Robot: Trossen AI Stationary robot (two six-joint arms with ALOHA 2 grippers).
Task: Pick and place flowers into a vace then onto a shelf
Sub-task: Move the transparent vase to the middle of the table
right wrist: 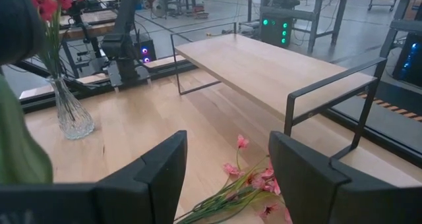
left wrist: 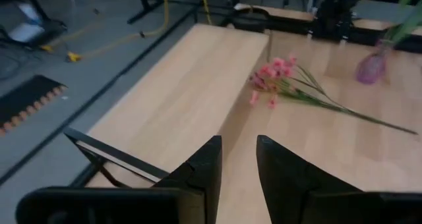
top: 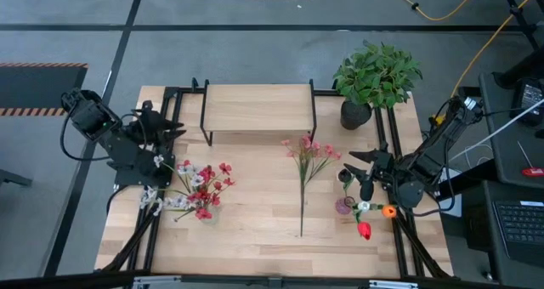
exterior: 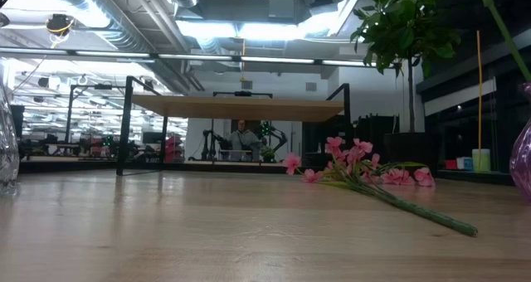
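Midway across the worktop (top: 255,229), lying flat: a pink flower stem (top: 304,183), long axis running front to back, blooms (top: 311,148) pointing toward the shelf (top: 257,107) and stopping just short of its front edge, bare green cut end (top: 301,231) pointing at the near edge. From table height: same stem (exterior: 390,197) on its side, pink heads toward the shelf (exterior: 238,108), stalk trailing forward and touching the wood along its length.

Near the left edge: a clear glass vase (right wrist: 71,115) upright, holding red and white flowers (top: 197,189), heads spreading toward the centre. Beside the right edge: a small purple vase (top: 344,206) upright, holding green stems, with a white (top: 364,206), an orange (top: 388,211) and a red bloom (top: 364,231) close by.

Against the far edge: shelf empty on top, wooden board on a black frame. At its right end: a bushy potted plant (top: 374,81) on the worktop corner.

Left claw (top: 167,128) hovering off the shelf's left end, fingers (left wrist: 201,171) set narrow with a slim gap, holding nothing. Right claw (top: 354,163) hovering to the right of the pink stem, aimed toward the shelf, fingers (right wrist: 165,165) spread wide, empty, pink blooms showing between them
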